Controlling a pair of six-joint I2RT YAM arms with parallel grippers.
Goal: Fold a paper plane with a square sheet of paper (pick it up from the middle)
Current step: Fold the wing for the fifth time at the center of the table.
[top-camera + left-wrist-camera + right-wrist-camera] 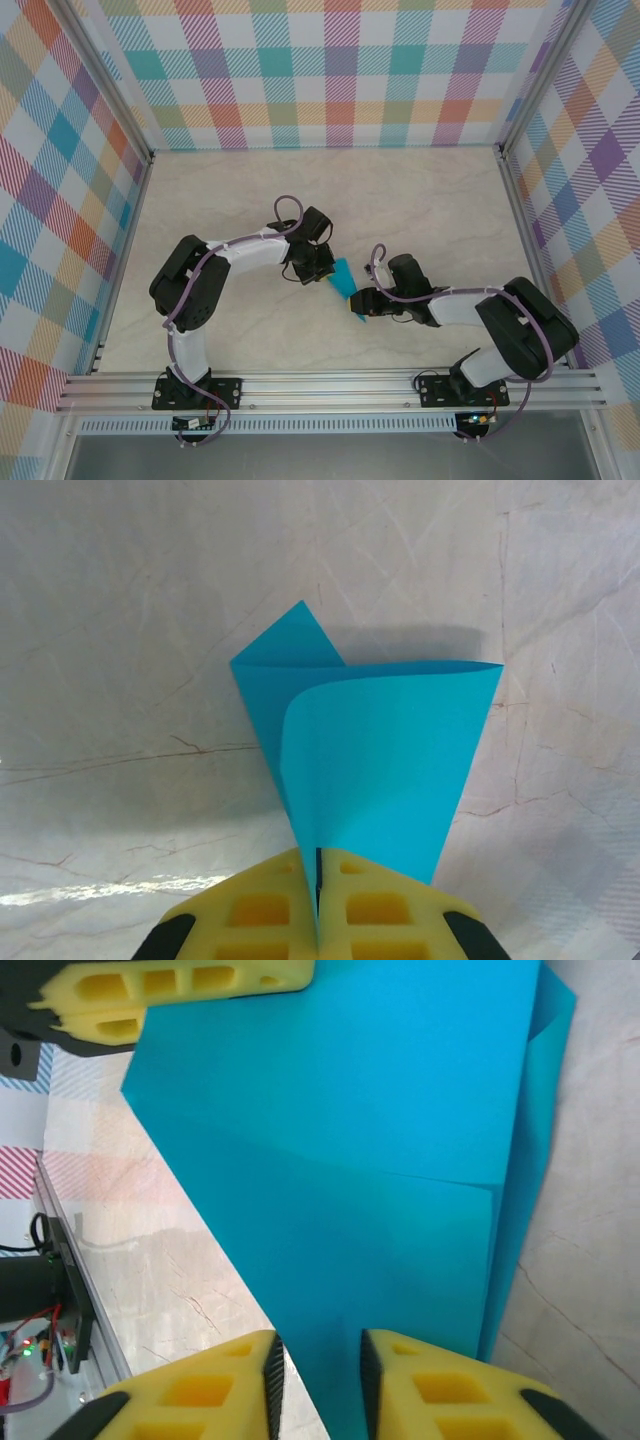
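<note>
Pale marbled tabletop (420, 200) lies under me, boxed in by bright checked walls (340, 70) on three sides.

My left gripper (318, 872) is pressed together, its yellow fingers pinching one side of the wide end of the sheet of paper (380, 760), which fans up and away from the pinch with one flap curling loose and a small corner peeking out behind. My right gripper (318, 1365) stands a little spread: the opposite end of the sheet passes through the gap between its pads, and I judge it is not clamped there. From above, the blue paper sits lifted between my two wrists, near the middle of the table and toward the near side.

The paper will handle as something nearly weightless, limp and easily creased. It bows under its own curl, so one pinch at a tip lets the rest swing. The folded, layered end should be the stiffest place to hold. A grip on a single loose flap would likely bend it or let the layers slide apart. Ridged black pads on smooth paper may slip if I pull hard.

The sheet's edges look sharp and straight, worth keeping aligned. Ahead of both grippers the table lies open. The aluminium rail (330, 385) behind them and my own crowded wrists are the tight spots.
</note>
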